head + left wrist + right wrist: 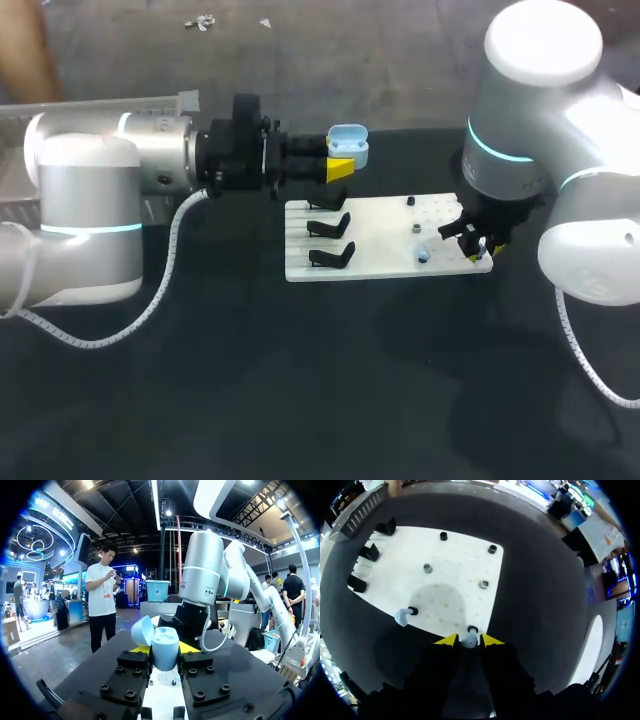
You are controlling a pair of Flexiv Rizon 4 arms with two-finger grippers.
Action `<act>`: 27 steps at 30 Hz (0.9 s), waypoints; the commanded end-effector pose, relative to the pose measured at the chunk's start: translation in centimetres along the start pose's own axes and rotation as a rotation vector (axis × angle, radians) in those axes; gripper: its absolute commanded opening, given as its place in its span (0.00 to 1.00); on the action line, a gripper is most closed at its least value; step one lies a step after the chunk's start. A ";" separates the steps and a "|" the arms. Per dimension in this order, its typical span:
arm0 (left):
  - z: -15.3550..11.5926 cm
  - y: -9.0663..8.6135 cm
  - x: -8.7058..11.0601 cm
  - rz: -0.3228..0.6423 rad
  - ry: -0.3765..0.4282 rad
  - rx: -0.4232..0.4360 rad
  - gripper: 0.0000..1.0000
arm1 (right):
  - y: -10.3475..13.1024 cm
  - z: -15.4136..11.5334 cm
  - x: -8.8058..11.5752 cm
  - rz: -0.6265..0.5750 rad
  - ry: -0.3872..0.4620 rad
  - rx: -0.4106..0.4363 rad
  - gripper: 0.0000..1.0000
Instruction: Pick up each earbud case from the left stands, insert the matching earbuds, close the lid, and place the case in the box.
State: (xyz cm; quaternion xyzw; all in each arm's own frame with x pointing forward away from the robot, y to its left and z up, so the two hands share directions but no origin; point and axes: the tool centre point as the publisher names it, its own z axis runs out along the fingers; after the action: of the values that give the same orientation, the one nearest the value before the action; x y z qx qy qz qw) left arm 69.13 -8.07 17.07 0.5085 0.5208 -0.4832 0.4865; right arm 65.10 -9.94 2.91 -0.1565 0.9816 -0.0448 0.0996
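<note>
My left gripper (340, 167) is shut on a light blue earbud case (348, 146), held above the table behind the white board (385, 240). In the left wrist view the case (165, 651) sits between the fingers with its lid (142, 630) open. My right gripper (478, 248) is at the board's front right corner. In the right wrist view its yellow tips close from both sides on a pale blue earbud (469, 641) standing on a black peg. A second earbud (401, 616) rests on another peg beside it, also visible on the board (423, 257).
Three black empty stands (331, 227) line the board's left side. Several small black pegs (484, 584) dot its right half. A pale crate (100, 104) stands at the back left behind my left arm. Dark table surrounds the board.
</note>
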 end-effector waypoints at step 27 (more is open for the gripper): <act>0.0 -0.1 0.1 0.004 -0.006 -0.005 0.00 | 1.6 -9.7 -0.3 -0.045 0.024 -0.048 0.00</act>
State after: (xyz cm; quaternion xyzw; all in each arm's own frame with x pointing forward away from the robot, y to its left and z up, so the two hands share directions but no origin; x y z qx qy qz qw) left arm 69.13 -8.06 17.08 0.5085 0.5207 -0.4833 0.4865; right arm 63.41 -8.00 9.93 -0.1787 0.9794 -0.0265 0.0898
